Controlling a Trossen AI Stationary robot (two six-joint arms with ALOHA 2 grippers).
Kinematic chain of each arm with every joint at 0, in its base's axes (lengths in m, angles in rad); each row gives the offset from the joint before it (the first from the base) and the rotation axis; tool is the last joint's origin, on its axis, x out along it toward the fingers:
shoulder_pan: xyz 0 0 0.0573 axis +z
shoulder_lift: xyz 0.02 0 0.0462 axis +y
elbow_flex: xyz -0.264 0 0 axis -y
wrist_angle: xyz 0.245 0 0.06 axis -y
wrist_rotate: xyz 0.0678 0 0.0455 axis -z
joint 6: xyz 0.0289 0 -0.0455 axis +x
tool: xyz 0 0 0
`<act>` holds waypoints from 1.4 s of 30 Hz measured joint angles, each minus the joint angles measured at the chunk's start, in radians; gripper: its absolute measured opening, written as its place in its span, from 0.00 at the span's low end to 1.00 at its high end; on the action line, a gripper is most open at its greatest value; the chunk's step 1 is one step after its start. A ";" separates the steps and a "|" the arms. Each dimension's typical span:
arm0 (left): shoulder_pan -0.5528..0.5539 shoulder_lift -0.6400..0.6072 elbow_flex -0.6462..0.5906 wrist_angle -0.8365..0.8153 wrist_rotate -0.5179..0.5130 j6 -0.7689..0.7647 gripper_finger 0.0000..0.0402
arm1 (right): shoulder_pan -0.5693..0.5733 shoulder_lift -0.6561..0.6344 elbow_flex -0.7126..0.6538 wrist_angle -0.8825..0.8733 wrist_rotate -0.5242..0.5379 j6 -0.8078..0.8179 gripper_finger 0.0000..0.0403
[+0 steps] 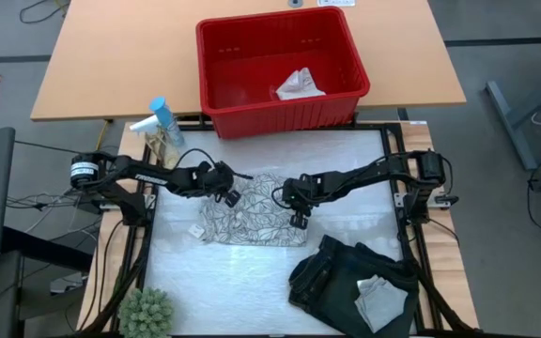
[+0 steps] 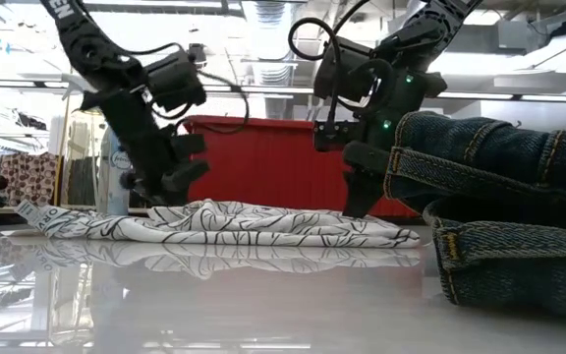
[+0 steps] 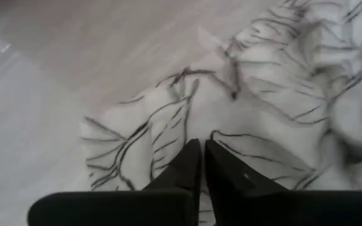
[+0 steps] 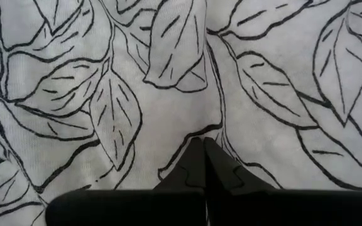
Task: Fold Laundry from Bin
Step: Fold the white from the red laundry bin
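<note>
The white-grey leaf-patterned cloth lies crumpled flat at the middle of the table; it also shows in the low view. My left gripper is shut at the cloth's far left part. My right gripper is shut at its right part. The dark garment lies bunched at the near right, with a greyish cloth on top of it. The red bin stands at the far edge. A small whitish cloth lies on its floor. My left gripper comes slanting down from the table's left. Its shut fingertips are at the cloth's wrinkled far-left part. I cannot tell whether they pinch any cloth. My right gripper points down from above. Its shut fingertips rest on a flat stretch of the cloth near its right edge. No fold shows between them.
A spray bottle stands at the far left beside the bin. A small green plant sits at the near left corner. Bare white table surface lies near the cloth's near side.
</note>
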 joint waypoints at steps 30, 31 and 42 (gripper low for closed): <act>0.010 -0.406 0.092 -0.257 0.043 -0.068 0.00 | -0.006 0.000 -0.001 0.009 0.015 -0.007 0.04; 0.009 -0.434 0.091 -0.243 0.060 -0.050 0.00 | -0.006 0.000 -0.001 0.011 0.015 -0.007 0.04; -0.330 -0.344 0.074 -0.003 0.334 0.334 0.01 | -0.006 0.001 -0.002 0.036 0.016 -0.008 0.05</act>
